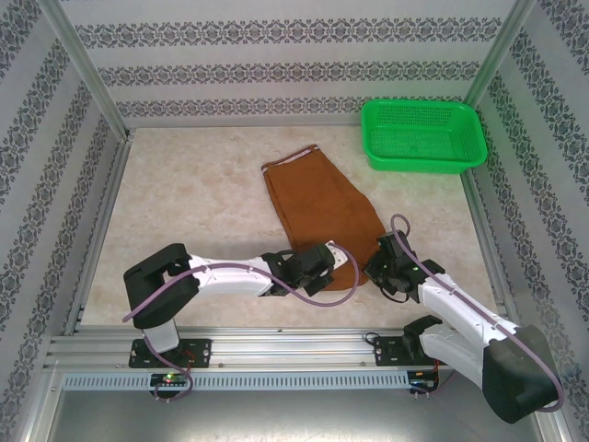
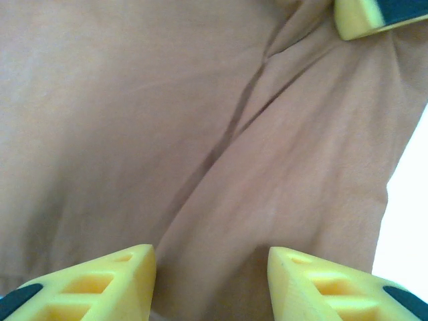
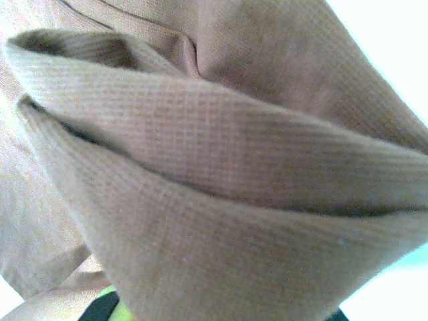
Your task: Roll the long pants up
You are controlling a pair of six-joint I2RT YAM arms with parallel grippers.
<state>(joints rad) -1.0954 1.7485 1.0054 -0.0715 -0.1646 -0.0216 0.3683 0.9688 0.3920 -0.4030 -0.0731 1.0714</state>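
The long pants (image 1: 317, 207) lie as a rust-brown strip running from mid-table toward the near edge, with the hem at the far end. My left gripper (image 1: 339, 267) moves above their near end. In the left wrist view its yellow fingers (image 2: 114, 281) stand apart over the cloth (image 2: 134, 120), open with a fold between them. My right gripper (image 1: 375, 262) sits at the cloth's near right corner. Thick folds of the pants (image 3: 221, 154) drape over its jaws, which are shut on the cloth. One of its yellow fingertips (image 2: 374, 17) shows at the top right of the left wrist view.
A green mesh basket (image 1: 423, 136) stands at the far right corner. Patterned walls and metal frame posts (image 1: 87, 74) enclose the marble-look table (image 1: 193, 193). The arms' bases sit on the rail (image 1: 276, 354) at the near edge.
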